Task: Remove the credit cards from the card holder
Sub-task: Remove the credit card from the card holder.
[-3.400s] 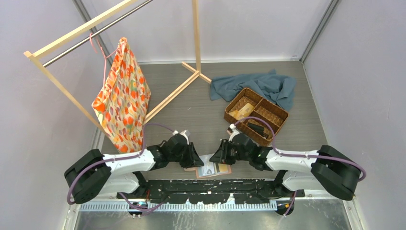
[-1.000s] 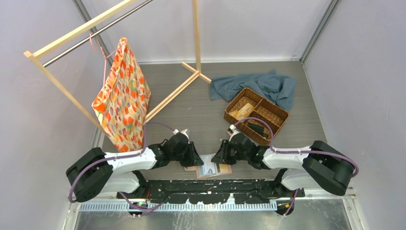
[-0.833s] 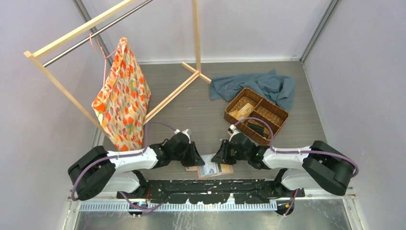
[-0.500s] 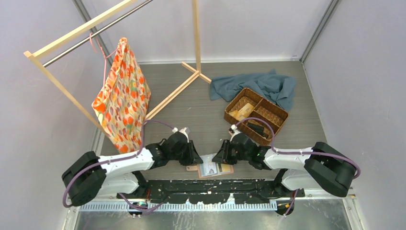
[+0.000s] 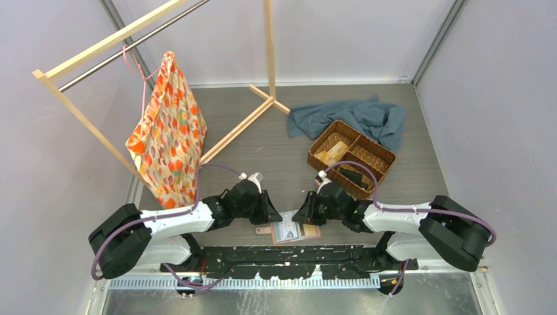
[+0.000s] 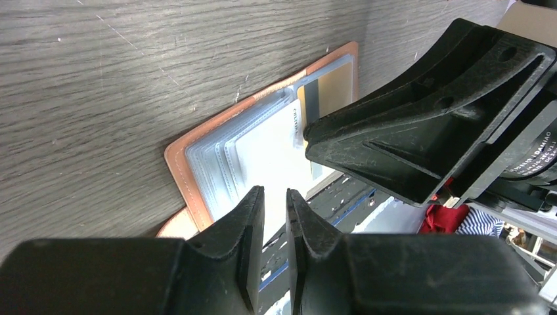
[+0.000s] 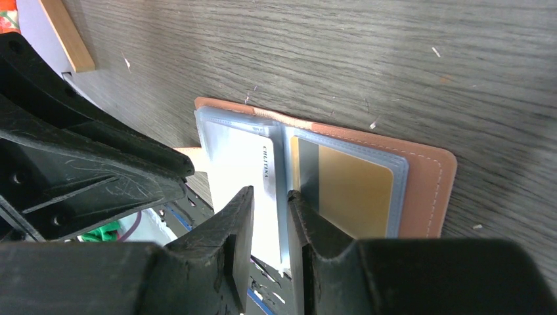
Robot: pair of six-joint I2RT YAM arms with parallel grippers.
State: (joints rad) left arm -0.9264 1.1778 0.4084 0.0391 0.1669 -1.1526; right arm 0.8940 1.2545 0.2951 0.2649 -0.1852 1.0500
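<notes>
The salmon-pink card holder (image 5: pixel 314 231) lies open at the table's near edge, between my two grippers. In the left wrist view its pink rim (image 6: pixel 178 164) frames clear sleeves with a pale card (image 6: pixel 266 147) and a tan-gold card (image 6: pixel 335 88). The right wrist view shows the holder (image 7: pixel 427 190), the gold card (image 7: pixel 355 190) and the pale card (image 7: pixel 236 164). My left gripper (image 6: pixel 270 197) hovers over the left half, jaws a narrow gap apart, nothing between them. My right gripper (image 7: pixel 270 197) is over the fold, jaws also narrowly apart and empty.
A brown woven basket (image 5: pixel 378 172) behind the right arm holds a tan card (image 5: pixel 334 151) and a black one (image 5: pixel 351 176). A blue cloth (image 5: pixel 361 118) lies behind it. A wooden rack (image 5: pixel 230 141) with a floral bag (image 5: pixel 169 134) stands at the left.
The left arm has shifted slightly back over the holder. The right gripper has barely moved. The holder stays in place.
</notes>
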